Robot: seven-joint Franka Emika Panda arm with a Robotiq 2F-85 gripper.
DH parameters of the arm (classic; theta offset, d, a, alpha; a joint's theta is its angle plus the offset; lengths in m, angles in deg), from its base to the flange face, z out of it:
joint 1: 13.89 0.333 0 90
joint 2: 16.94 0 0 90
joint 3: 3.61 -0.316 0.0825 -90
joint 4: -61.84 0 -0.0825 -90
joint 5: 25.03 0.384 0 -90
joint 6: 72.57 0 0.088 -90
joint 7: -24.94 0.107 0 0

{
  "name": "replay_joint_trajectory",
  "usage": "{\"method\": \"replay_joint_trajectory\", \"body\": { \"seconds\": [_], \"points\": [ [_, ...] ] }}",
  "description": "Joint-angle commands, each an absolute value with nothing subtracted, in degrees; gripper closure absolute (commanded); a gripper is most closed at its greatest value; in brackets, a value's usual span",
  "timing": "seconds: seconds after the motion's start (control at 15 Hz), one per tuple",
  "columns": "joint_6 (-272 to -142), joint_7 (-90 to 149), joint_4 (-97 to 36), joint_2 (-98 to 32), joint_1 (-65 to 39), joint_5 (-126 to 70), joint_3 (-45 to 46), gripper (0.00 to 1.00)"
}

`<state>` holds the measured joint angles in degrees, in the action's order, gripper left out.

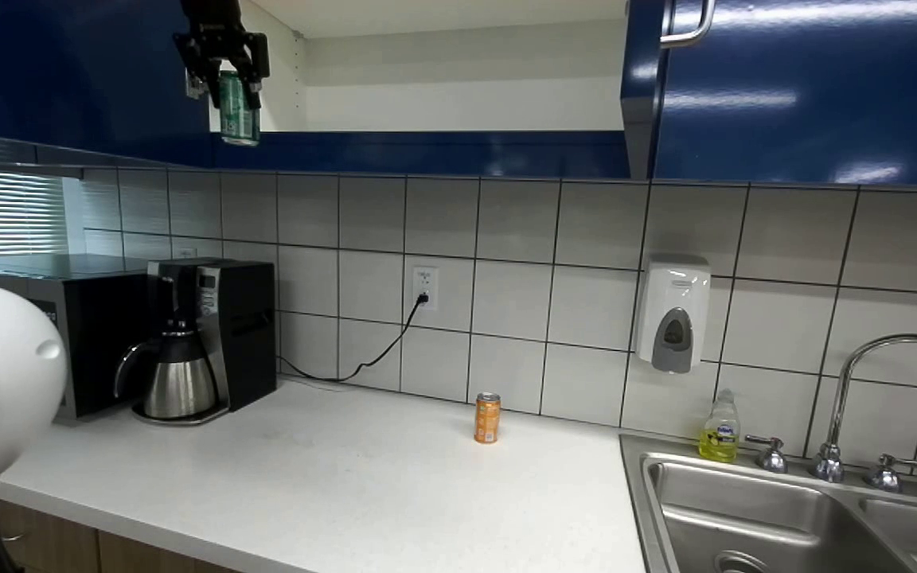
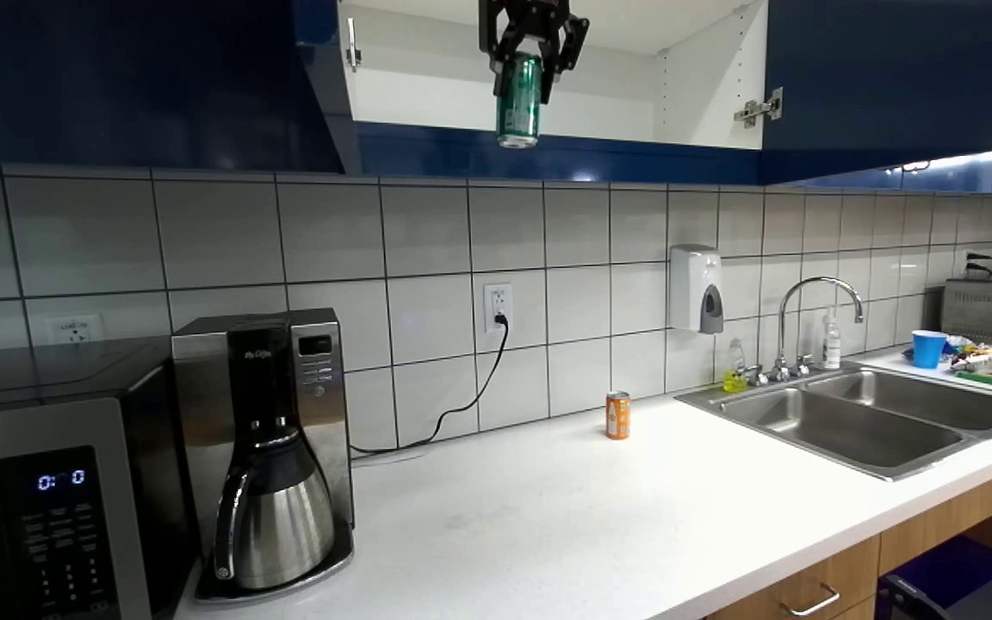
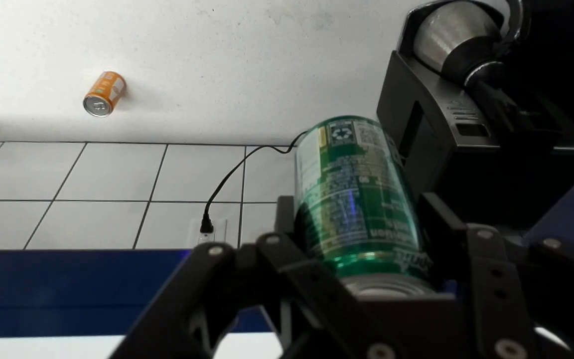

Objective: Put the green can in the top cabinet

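The green can (image 1: 239, 111) hangs roughly upright in my gripper (image 1: 234, 97), high above the counter. It also shows in an exterior view (image 2: 519, 103) and, large, in the wrist view (image 3: 357, 184). My gripper (image 2: 522, 90) has a finger on each side of the can; its jaws in the wrist view (image 3: 358, 214) close round the can's upper part. The top cabinet (image 1: 458, 99) is open, with a cream interior and a blue lower rail; it also shows in an exterior view (image 2: 427, 82). The can overlaps the rail in both exterior views and appears in front of the cabinet.
Open blue doors (image 1: 84, 79) (image 2: 892, 77) flank the cabinet. Below are an orange can (image 1: 486, 418) on the counter (image 1: 363, 477), a black coffee maker (image 2: 263, 448), a microwave (image 2: 57, 482), a soap dispenser (image 1: 674, 314) and a sink (image 2: 866, 422).
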<state>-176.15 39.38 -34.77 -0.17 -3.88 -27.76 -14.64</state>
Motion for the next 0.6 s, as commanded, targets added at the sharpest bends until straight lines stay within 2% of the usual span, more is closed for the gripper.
{"method": "replay_joint_trajectory", "body": {
  "seconds": [0.0, 0.53],
  "points": [
    [-171.6, 42.1, -25.4, -5.0, -5.5, -29.9, -16.5, 0.62],
    [-165.8, 45.7, -11.7, -13.0, -4.4, -35.0, -17.0, 0.62]
  ]
}}
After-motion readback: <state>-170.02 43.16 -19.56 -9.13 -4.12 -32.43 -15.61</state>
